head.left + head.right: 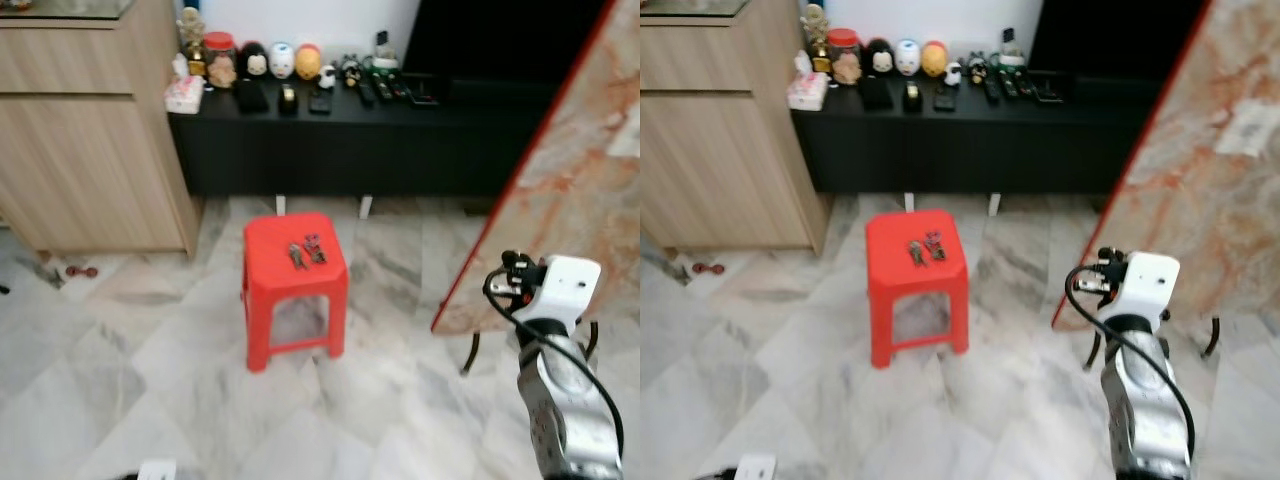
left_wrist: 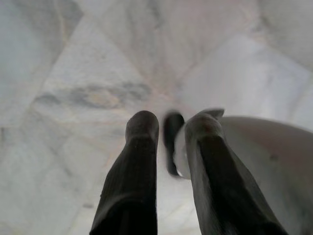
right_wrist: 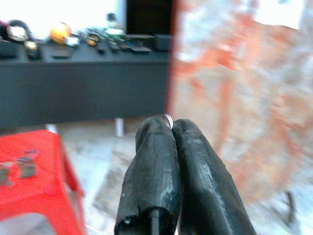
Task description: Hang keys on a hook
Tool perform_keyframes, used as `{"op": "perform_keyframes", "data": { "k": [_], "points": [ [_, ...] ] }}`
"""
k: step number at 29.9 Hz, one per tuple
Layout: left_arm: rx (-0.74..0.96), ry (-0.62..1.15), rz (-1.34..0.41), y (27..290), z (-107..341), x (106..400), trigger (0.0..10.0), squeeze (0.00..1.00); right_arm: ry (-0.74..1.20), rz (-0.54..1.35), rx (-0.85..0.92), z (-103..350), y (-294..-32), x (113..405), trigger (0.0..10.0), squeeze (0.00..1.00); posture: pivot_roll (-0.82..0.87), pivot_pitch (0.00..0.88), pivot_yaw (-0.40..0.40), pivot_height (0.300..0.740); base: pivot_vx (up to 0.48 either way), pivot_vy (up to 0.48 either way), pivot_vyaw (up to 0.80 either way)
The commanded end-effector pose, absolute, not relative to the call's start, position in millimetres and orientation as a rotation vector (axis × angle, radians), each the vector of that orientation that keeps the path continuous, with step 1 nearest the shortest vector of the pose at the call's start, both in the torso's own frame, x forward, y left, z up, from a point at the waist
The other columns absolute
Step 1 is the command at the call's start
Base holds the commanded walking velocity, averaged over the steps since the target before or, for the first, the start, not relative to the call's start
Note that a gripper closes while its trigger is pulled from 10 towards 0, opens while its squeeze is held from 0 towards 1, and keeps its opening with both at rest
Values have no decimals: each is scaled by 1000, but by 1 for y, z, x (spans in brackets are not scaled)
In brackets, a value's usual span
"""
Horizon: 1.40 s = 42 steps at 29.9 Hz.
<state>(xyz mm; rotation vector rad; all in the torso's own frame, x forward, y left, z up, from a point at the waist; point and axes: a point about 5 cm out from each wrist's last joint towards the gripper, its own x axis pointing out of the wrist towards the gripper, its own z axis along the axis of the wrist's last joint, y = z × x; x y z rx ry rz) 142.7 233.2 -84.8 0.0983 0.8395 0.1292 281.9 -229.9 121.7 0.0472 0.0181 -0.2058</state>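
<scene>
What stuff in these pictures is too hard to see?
- Key ring: the shut right hand hides all but a sliver.
- Two small things on the red stool: too small to identify.
- Left wrist view: blurred dark shape behind the left hand.

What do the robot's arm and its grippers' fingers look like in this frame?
The right arm is a silver metal tube topped by a white housing, with a black cable looping alongside. The right gripper and left gripper each have two long, rounded, matte black fingers.
</scene>
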Motion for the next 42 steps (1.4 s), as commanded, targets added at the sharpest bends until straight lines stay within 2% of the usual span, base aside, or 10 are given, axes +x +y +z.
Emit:
{"op": "perform_keyframes", "data": {
  "k": [1, 5, 35, 42],
  "points": [
    [92, 890, 111, 229, -91, 132, 10000, 0, -8, -206, 52, 129, -229, 284, 10000, 0, 104, 116, -102, 740, 0, 0, 0],
    [92, 896, 107, 229, -91, 132, 10000, 0, 4, -216, 52, 128, -228, 284, 10000, 0, 102, 111, -100, 740, 0, 0, -241],
    [90, 898, 107, 232, -90, 133, 10000, 0, 2, -252, 45, 128, -230, 284, 10000, 0, 105, 119, -93, 740, 0, 0, -795],
    [89, 899, 105, 231, -90, 133, 10000, 0, -7, -255, 42, 128, -232, 283, 10000, 0, 105, 117, -93, 740, 0, 0, 0]
  ]
}}
